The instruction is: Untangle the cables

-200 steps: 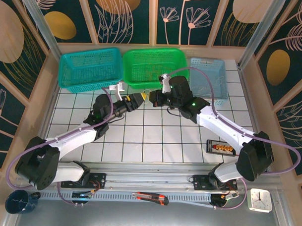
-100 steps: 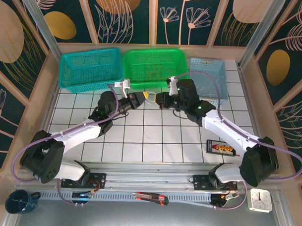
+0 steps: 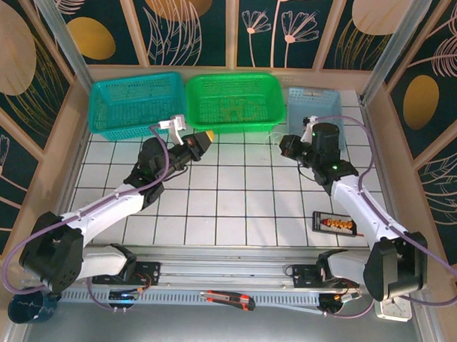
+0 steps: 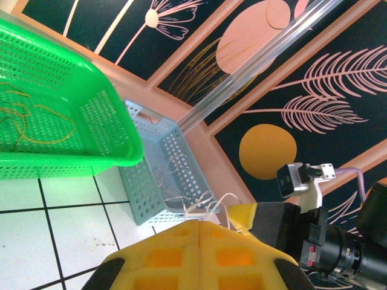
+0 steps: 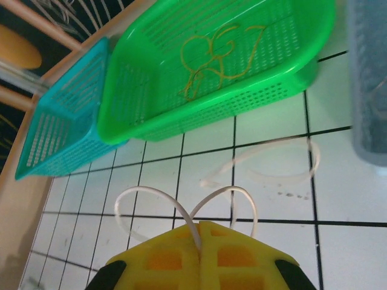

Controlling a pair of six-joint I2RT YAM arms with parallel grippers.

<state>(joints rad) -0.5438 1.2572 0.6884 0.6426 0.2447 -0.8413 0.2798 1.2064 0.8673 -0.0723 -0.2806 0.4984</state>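
Observation:
My right gripper [image 5: 199, 225] is shut on a thin white cable [image 5: 145, 192] that loops out to both sides of its yellow tips above the tiles. A further white loop [image 5: 278, 175] shows blurred beyond it. In the top view this gripper [image 3: 284, 146] hangs by the light blue basket [image 3: 314, 114]. My left gripper [image 4: 198, 222] is shut with nothing seen between its jaws; from above it [image 3: 206, 136] sits at the front edge of the green basket [image 3: 232, 122]. A yellow cable [image 5: 208, 60] lies in the green basket. White wires [image 4: 175, 163] lie in the light blue basket.
A teal basket [image 3: 133, 100] stands at the back left beside the green one. A black remote-like device [image 3: 333, 222] lies on the tiles at the right. A box cutter [image 3: 228, 298], a clock [image 3: 394, 302] and a mug [image 3: 28, 305] sit at the near edge.
The two grippers, nearly touching a second ago, have drawn apart. The right one swung right toward the light blue basket; the left one went from open to shut and shifted slightly back.

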